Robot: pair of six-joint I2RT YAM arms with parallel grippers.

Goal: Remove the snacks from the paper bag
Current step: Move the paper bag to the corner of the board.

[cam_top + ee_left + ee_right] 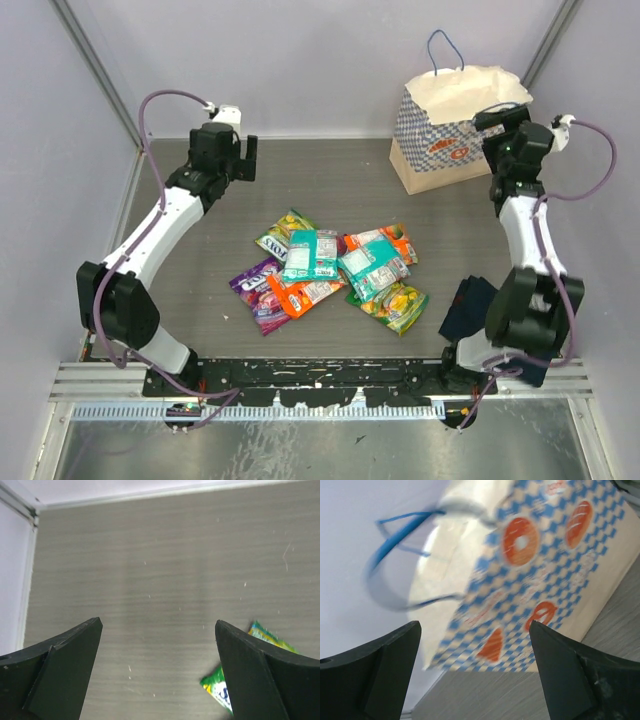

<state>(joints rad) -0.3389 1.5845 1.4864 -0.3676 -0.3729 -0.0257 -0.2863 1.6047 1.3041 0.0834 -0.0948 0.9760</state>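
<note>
The snacks (330, 265), several glossy packets in teal, orange, green-yellow and purple, lie in a loose pile on the table's middle. The beige paper bag (440, 145) with a blue-white checkered band and blue cord handle stands at the back right, mouth open; I cannot see inside it. My right gripper (498, 116) is open and empty beside the bag's right rim. In the right wrist view (475, 670) the bag (535, 570) is blurred just ahead. My left gripper (243, 160) is open and empty at the back left. In the left wrist view (157, 670) a green packet's corner (220, 687) shows.
A dark navy folded cloth (468, 305) lies at the front right by the right arm's base. White walls with metal frame posts close the table in at the back and sides. A metal rail (320, 385) runs along the near edge.
</note>
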